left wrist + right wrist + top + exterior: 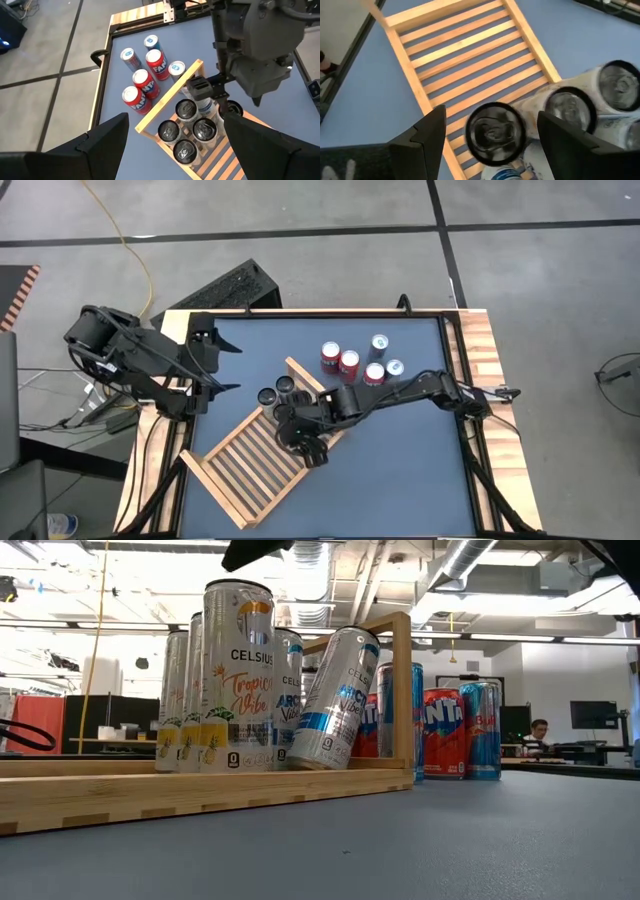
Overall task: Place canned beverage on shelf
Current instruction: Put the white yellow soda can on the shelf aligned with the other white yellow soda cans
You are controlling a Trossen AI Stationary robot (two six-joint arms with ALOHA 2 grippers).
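Note:
The light wood slatted shelf (245, 470) lies flat on the table at an angle; it also shows in the right wrist view (465, 55). Several tall Celsius cans (235, 680) stand at its far end by the raised frame (400, 690). One blue-and-white can (338, 700) tilts there, its top toward the frame. My right gripper (298, 438) is open above an upright can next to this one, with a finger on either side of its black top, apart from it. My left gripper (228, 367) is open and empty at the table's left edge.
Several red Fanta and blue cans (360, 360) stand on the blue table beyond the shelf's far end; they also show in the low view (443, 730). The table has a wooden rim (480, 350). A person sits far back in the room (538, 730).

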